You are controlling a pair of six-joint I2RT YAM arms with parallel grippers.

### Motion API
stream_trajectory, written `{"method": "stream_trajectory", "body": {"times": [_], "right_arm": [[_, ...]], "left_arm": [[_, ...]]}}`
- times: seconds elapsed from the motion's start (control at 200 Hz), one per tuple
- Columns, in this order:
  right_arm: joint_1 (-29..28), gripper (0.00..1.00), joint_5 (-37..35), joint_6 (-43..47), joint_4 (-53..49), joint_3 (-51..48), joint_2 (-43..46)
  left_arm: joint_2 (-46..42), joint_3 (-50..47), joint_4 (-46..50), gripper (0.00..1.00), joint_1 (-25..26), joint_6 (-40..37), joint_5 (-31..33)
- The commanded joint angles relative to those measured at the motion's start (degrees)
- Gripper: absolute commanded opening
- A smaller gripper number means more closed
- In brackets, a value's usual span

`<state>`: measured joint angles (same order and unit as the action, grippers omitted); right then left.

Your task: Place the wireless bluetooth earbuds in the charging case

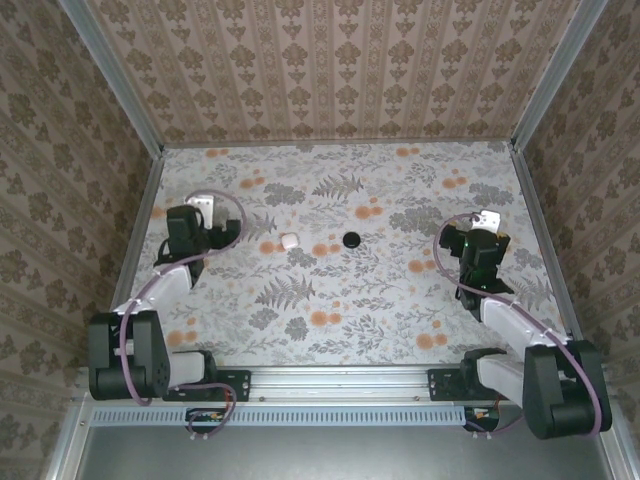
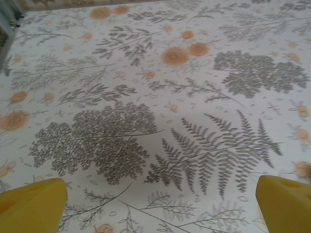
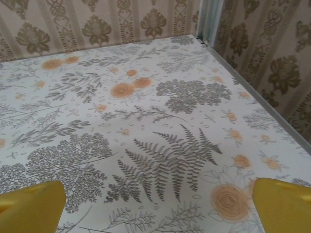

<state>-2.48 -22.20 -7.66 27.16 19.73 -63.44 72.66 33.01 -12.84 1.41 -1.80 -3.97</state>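
Your left arm (image 1: 165, 285) rises from its base at the near-left corner of the tabletop (image 1: 400, 300) and bends forward along the left edge. The left gripper (image 1: 205, 203) hangs over the tabletop with its yellow fingers (image 2: 31, 206) spread wide, nothing but the flowered surface between them. Your right arm (image 1: 505, 320) mirrors that pose from the near-right corner. The right gripper (image 1: 487, 218) is just as wide apart, its yellow fingers (image 3: 29, 206) bare, and its camera faces the far-right corner where the papered walls (image 3: 272, 63) meet. The charging case (image 1: 352, 239) sits about midway between the left and right edges, a little toward the far edge, between your two grippers and well apart from both. From above it is only a small black round, and you cannot tell whether it is open or what is in it. A small white object (image 1: 290, 241) lies to its left, near but not touching, on your left gripper's side.
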Motion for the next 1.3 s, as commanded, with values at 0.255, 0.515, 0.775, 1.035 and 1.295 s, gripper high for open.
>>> {"method": "stream_trajectory", "body": {"times": [0.255, 0.515, 0.775, 1.035, 1.295], "right_arm": [[1.1, 1.0, 4.6, 1.3, 20.1, -2.3, -10.3], [1.5, 1.0, 8.7, 1.7, 28.1, -2.2, -19.1], [0.7, 1.0, 9.4, 3.2, 27.0, 1.4, -24.8], [0.4, 1.0, 9.7, 3.7, 24.2, 2.4, -24.2], [0.4, 1.0, 9.7, 3.7, 24.1, 2.4, -24.2]], "left_arm": [[2.8, -12.6, -30.8, 1.0, -0.5, -1.8, 2.6], [10.8, -15.7, -42.8, 1.0, -0.4, -2.9, 0.1], [15.4, -9.5, -35.5, 1.0, -0.8, -1.1, 4.2], [15.3, -9.6, -35.6, 1.0, -0.5, -1.3, 4.6], [15.3, -9.6, -35.5, 1.0, -0.5, -1.3, 4.5]]}}
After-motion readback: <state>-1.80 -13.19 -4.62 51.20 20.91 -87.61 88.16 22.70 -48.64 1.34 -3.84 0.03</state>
